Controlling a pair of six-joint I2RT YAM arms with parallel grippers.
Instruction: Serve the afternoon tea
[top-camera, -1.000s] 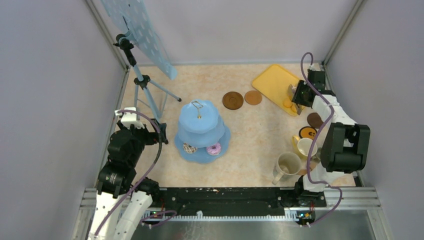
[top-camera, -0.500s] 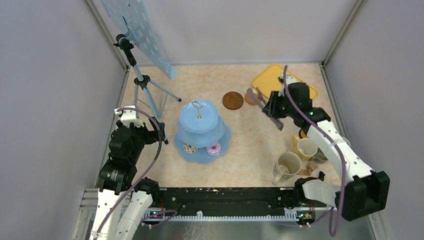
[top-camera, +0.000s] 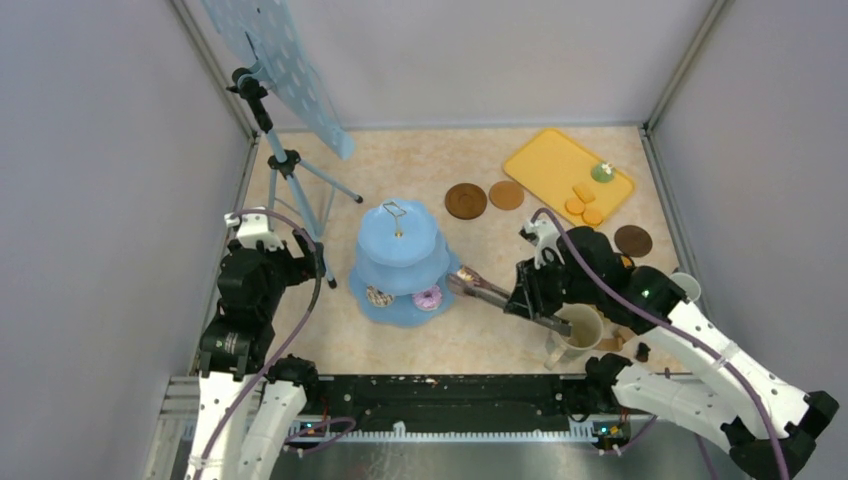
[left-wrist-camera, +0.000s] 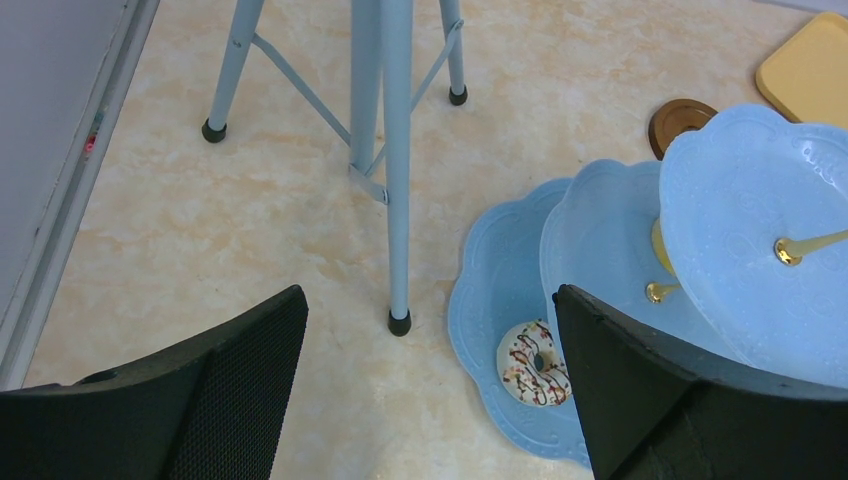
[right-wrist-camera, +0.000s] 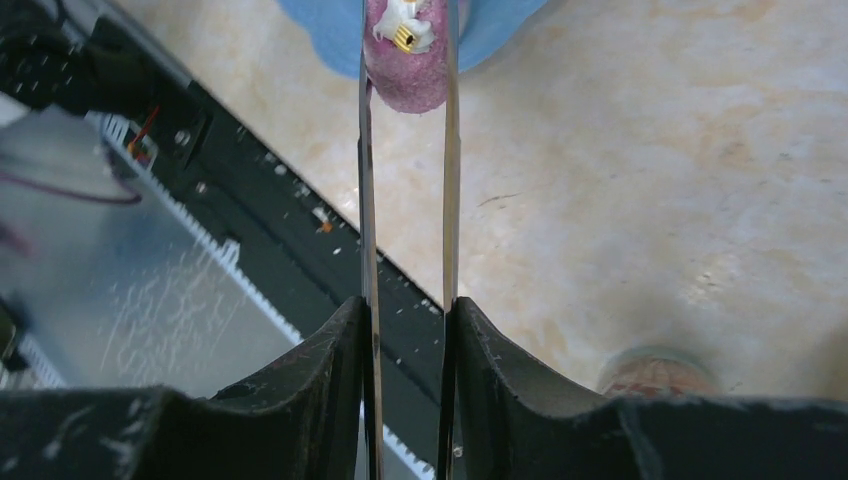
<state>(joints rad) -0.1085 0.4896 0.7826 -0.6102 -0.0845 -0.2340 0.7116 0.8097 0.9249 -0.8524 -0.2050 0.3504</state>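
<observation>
The right gripper (top-camera: 522, 294) is reaching in from the right of the blue tiered stand (top-camera: 398, 245). It is clamping the metal tongs (top-camera: 485, 292), whose tips are hovering just beside the rim of the stand's lowest tier, near the pink donut (top-camera: 428, 297) lying there. The big beige mug (top-camera: 578, 328), further right of the stand, is sitting right under the arm's wrist, so a low sweep could be tipping it over. From the left wrist, the left gripper (left-wrist-camera: 428, 330) is hanging wide open and empty to the left of the stand, above bare table, with a white chocolate-striped donut (left-wrist-camera: 533, 362) resting on the lowest tier. From the right wrist, the right gripper (right-wrist-camera: 405, 330) is squeezing down to a narrow gap with both tong blades (right-wrist-camera: 365, 200) trapped between its fingers. The blade tips are pinching a pink cupcake (right-wrist-camera: 408, 65), which is hanging at the stand's blue edge (right-wrist-camera: 325, 25), apparently not fully over it. The hold looks indirect and springy: if the squeeze is slackening early, the cupcake is likely dropping onto the table short of the stand. Pushing in too low risks the tips jabbing the rim and shaking the tiers.
</observation>
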